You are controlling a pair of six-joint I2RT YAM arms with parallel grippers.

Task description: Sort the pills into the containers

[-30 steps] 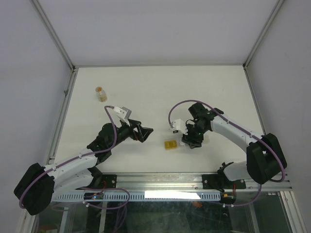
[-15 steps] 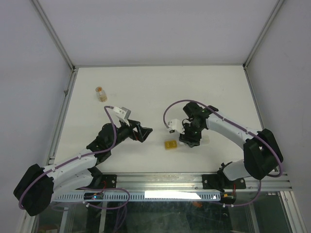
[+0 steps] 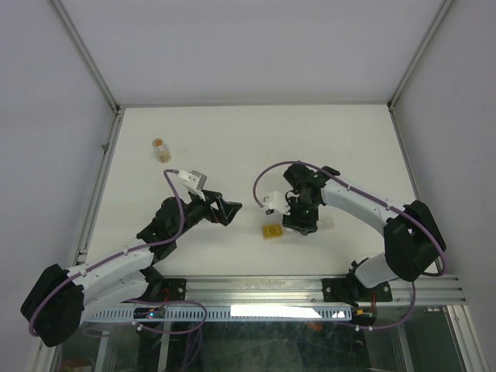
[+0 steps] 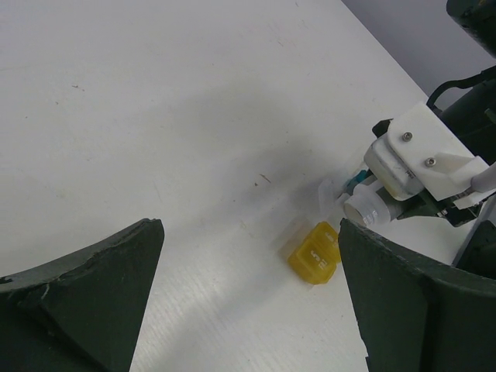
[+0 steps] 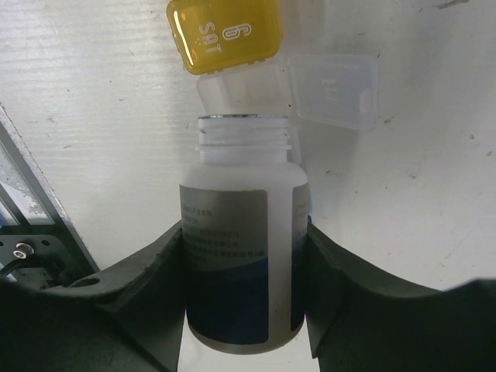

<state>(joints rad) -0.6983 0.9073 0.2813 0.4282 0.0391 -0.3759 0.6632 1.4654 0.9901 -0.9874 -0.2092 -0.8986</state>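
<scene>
In the right wrist view, at the top centre of the frame, "SAT" and the figure "6" are printed in white on the yellow lid [image 5: 225, 35] of the containers [image 5: 240, 91]. Faint raised letters on the clear lid [image 5: 333, 89] to its right cannot be read. Fine print is carried on the label [image 5: 225, 248] of the bottle [image 5: 244, 155] at frame centre, too small to be read. In the left wrist view, the yellow lid's marks are blurred.

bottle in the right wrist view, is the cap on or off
Off: the bottle shows bare neck threads and an open rim, with no cap on it. Its mouth faces the containers.
</scene>
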